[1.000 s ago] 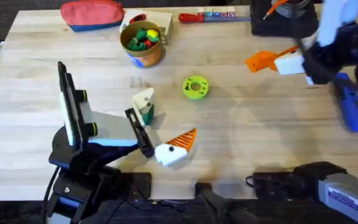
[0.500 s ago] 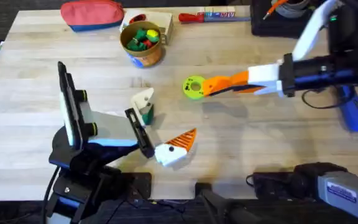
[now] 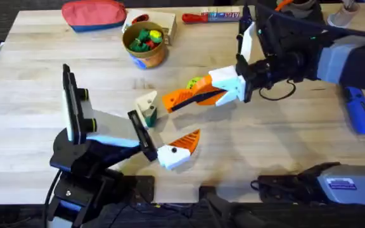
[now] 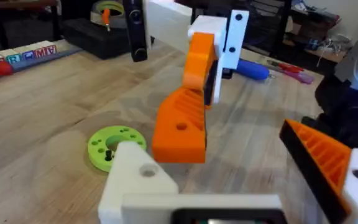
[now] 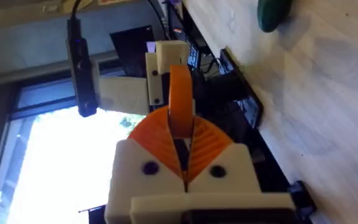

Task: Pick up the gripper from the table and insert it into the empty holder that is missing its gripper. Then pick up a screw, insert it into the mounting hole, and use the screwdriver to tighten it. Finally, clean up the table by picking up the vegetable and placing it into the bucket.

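My right gripper [image 3: 194, 97] reaches in from the right, its orange pads shut on the loose orange gripper wedge [image 3: 175, 101] [image 5: 180, 104] [image 4: 180, 127]. The wedge hangs just right of the bare white holder [image 3: 146, 102] [image 4: 135, 180], apart from it. That holder is one finger of my left gripper [image 3: 163, 126], which stands open; its other finger [image 3: 181, 147] carries an orange wedge. A dark green vegetable [image 3: 148, 117] lies on the table under the holder. At the right edge lies the blue screwdriver [image 3: 358, 111] [image 4: 253, 68]. The bucket [image 3: 146, 43] stands at the back, holding mixed toys.
A green-and-yellow disc [image 3: 195, 82] [image 4: 114, 144] sits partly behind my right gripper. A red pouch [image 3: 94, 14], a red-handled tool [image 3: 195, 18] and a black box [image 3: 277, 22] line the far edge. Bare wood stretches across the front right.
My right arm has swung from the right side to the table's middle, carrying the orange wedge past the green disc to beside the holder. The left arm has barely moved.
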